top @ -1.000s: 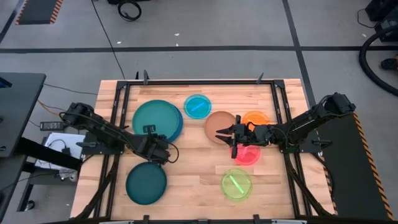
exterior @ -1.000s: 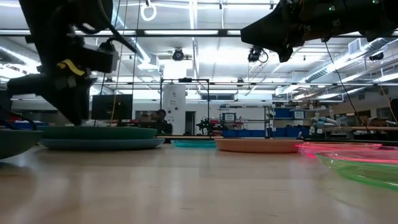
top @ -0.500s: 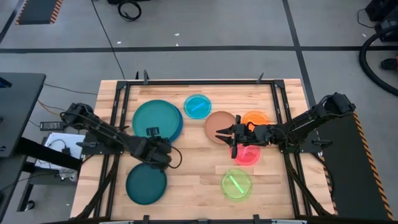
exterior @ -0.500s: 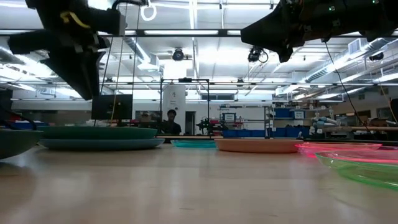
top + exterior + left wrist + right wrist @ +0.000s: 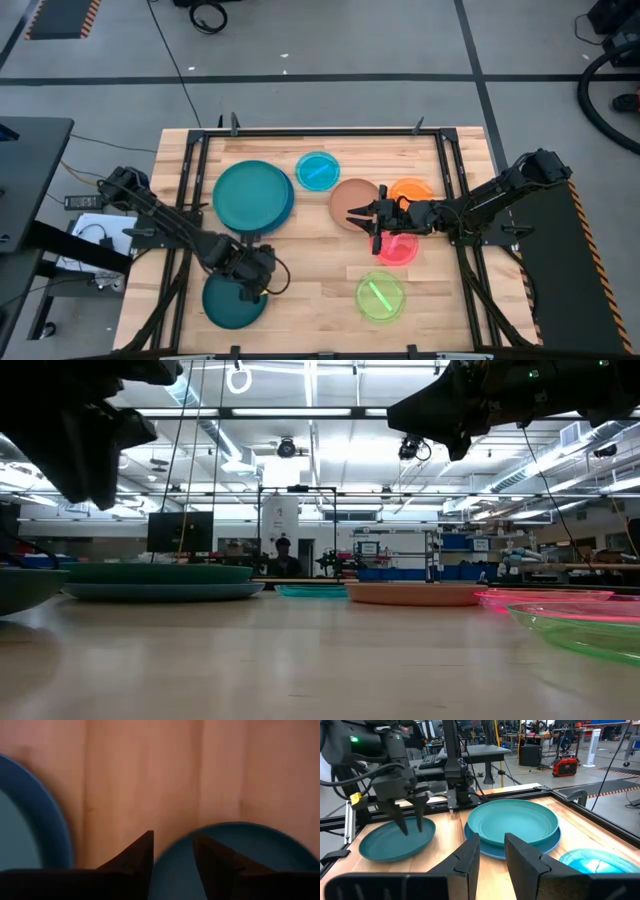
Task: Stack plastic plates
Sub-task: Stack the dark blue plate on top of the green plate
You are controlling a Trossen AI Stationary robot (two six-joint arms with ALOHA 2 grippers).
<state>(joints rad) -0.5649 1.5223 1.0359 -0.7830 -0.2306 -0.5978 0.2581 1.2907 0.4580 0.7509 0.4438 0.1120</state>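
The large teal plate (image 5: 250, 193) sits on the blue plate (image 5: 288, 200) at the far left. The dark-teal plate (image 5: 232, 300) lies flat near the near edge. My left gripper (image 5: 250, 280) hangs open above its far rim (image 5: 235, 827), fingers pointing down, clear of it in the low view (image 5: 95, 495). My right gripper (image 5: 378, 220) is open and hovers level with its fingers over the brown plate (image 5: 352, 200), near the pink plate (image 5: 400, 250). Also flat on the table are the cyan plate (image 5: 318, 171), the orange plate (image 5: 412, 188) and the lime plate (image 5: 381, 296).
A black metal frame (image 5: 300, 132) runs along the table's edges. Bare wood lies between the dark-teal plate and the lime plate, and at the table's middle (image 5: 310, 250). A person (image 5: 283, 550) stands far off in the room behind.
My left gripper has moved from beside the large teal and blue stack toward the table's near edge and has risen; it now stands over the dark-teal plate's far rim. No plate has moved.
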